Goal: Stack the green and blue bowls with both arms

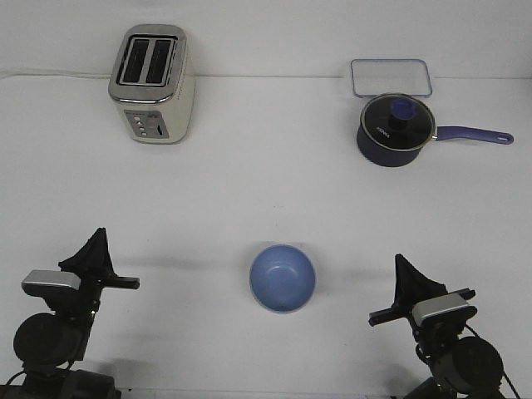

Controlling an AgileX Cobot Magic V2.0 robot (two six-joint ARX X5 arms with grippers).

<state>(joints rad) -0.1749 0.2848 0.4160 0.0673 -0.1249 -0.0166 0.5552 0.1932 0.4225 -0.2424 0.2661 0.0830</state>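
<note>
A light blue bowl (283, 277) sits upright on the white table, near the front and midway between my arms. A thin pale edge runs under its near rim; I cannot tell whether that is the green bowl beneath it. No separate green bowl is in view. My left gripper (100, 234) hovers above the table at the front left, well left of the bowl. Its fingers come together in one point and hold nothing. My right gripper (400, 261) hovers at the front right, right of the bowl, also drawn to a point and empty.
A silver toaster (152, 83) stands at the back left. A dark navy saucepan (396, 129) with a glass lid stands at the back right, handle pointing right. A clear rectangular container (391, 76) lies behind it.
</note>
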